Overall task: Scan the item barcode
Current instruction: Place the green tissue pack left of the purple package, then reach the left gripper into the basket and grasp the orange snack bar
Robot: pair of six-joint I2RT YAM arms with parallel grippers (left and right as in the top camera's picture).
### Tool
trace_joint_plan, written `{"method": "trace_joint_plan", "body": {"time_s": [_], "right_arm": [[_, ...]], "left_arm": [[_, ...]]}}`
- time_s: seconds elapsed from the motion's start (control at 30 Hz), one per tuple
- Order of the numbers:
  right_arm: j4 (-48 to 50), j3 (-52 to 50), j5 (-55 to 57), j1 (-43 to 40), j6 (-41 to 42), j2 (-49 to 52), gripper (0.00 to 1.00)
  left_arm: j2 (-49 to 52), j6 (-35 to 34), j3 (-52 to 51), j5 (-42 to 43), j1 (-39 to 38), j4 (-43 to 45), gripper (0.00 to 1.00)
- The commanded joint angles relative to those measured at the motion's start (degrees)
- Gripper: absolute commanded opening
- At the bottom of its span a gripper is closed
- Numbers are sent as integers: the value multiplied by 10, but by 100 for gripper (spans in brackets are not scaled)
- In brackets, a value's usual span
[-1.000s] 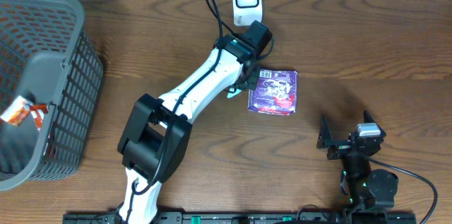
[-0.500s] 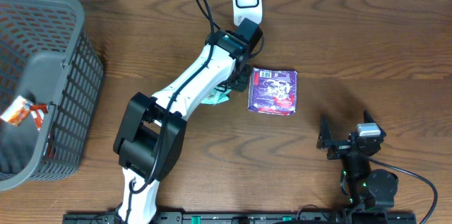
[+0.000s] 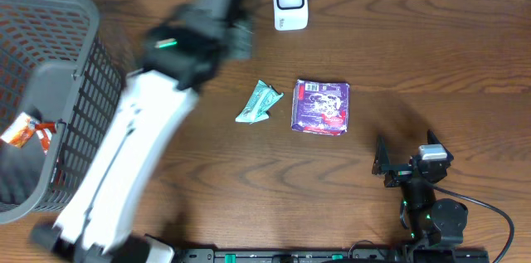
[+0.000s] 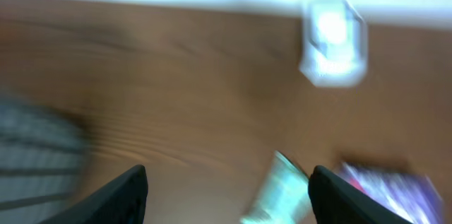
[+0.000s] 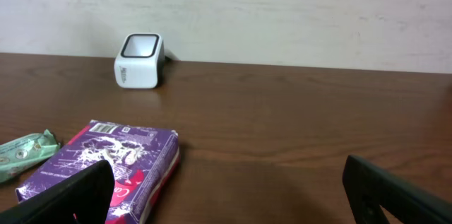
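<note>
Basket (image 3: 51,89): grey mesh, far left of the scanner (image 3: 290,2), at the table's (image 3: 431,56) left edge, partly cut off by the overhead frame.
Orange packet (image 3: 23,133): inside the basket against its left side, well left of the scanner and nearer the robot than it.
Left arm (image 3: 124,163): white, heavily blurred, running from the near edge up towards the far edge and ending just left of the scanner.
Left gripper (image 4: 227,176): its wrist view is smeared, yet both dark fingers (image 4: 131,192) stand far apart with only bare wood and the green packet's tip seen between them; it grips nothing. It is raised left of the scanner.
Green packet (image 3: 260,102): small and crumpled, flat on the wood, in front of the scanner and slightly left of it, touched by neither arm.
Scanner: white with a dark-rimmed window, upright at the table's far edge.
Purple box (image 3: 321,107): flat on the table, in front of the scanner and slightly right of it, just beside the green packet without touching it; a white printed label shows at its corner nearest the scanner.
Right gripper (image 5: 226,185): spread wide, holding nothing, low near the table's front, well right of the scanner, facing the purple box and the scanner.
</note>
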Motion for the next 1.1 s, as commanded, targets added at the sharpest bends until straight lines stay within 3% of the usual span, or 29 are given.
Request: {"method": "trace_joint_plan", "body": {"time_s": [0.0, 0.07, 0.23, 0.3, 0.47, 0.67, 0.83, 1.07], "right_arm": [[-2, -1, -4, 5, 8, -3, 99], [-2, -1, -4, 5, 8, -3, 99], [-2, -1, -4, 5, 8, -3, 99], [-2, -1, -4, 5, 8, -3, 99], [-2, -1, -4, 5, 8, -3, 99], [-2, -1, -4, 5, 8, -3, 99], [-2, -1, -4, 5, 8, -3, 99], [-2, -1, -4, 5, 8, -3, 99]], "left_arm": [[-49, 1, 3, -138, 99, -5, 76], [-65, -12, 3, -137, 165, -10, 77], [-71, -123, 3, -126, 356, -43, 78], [-63, -157, 2, -99, 417, -52, 83], [-35, -157, -14, 11, 524, -56, 88], [24, -156, -37, 50, 573, -101, 100], [80, -153, -53, 48, 579, -99, 100], [162, -99, -89, 43, 583, -76, 99]]}}
